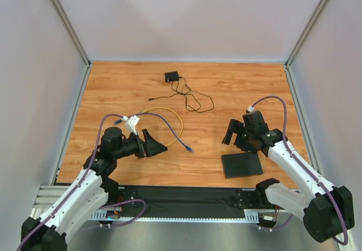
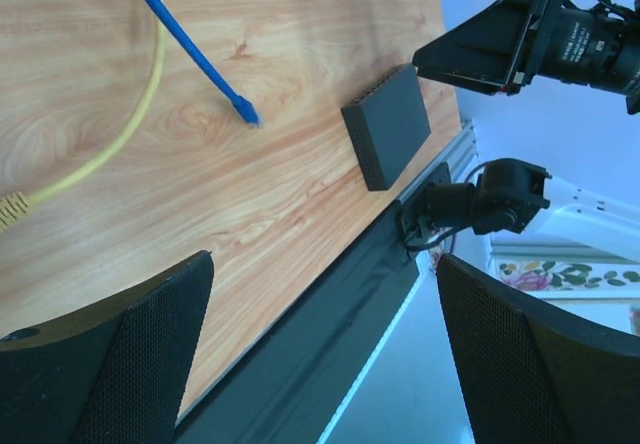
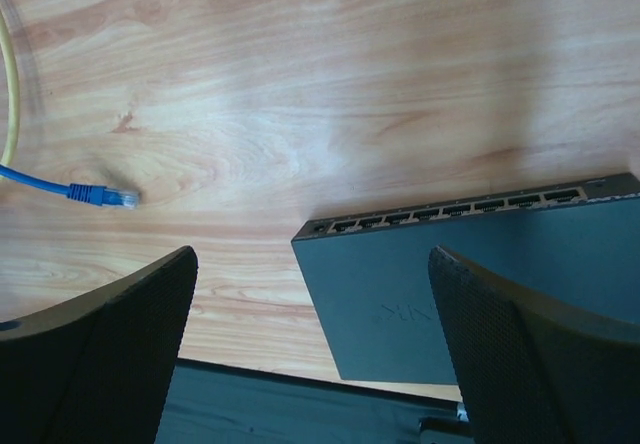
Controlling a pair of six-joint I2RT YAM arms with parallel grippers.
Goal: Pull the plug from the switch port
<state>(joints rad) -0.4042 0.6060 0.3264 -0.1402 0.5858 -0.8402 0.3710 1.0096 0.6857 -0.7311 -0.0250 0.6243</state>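
The flat black switch (image 1: 242, 164) lies near the table's front edge; it also shows in the left wrist view (image 2: 388, 129) and the right wrist view (image 3: 480, 284). Its row of ports (image 3: 450, 211) faces away from the arms, with no cable in any visible socket. The blue cable's plug (image 1: 190, 148) lies loose on the wood left of the switch, apart from it; it also shows in both wrist views (image 2: 245, 112) (image 3: 105, 196). My right gripper (image 1: 237, 142) (image 3: 315, 364) is open and empty, just above the switch's far left corner. My left gripper (image 1: 156, 143) (image 2: 325, 364) is open and empty, left of the plug.
A yellow cable (image 1: 169, 115) loops with the blue one at mid-table, ending in connectors near my left arm. A small black adapter (image 1: 171, 76) with a thin black cord (image 1: 195, 99) sits at the back. A black strip (image 1: 186, 203) edges the table front. Walls enclose three sides.
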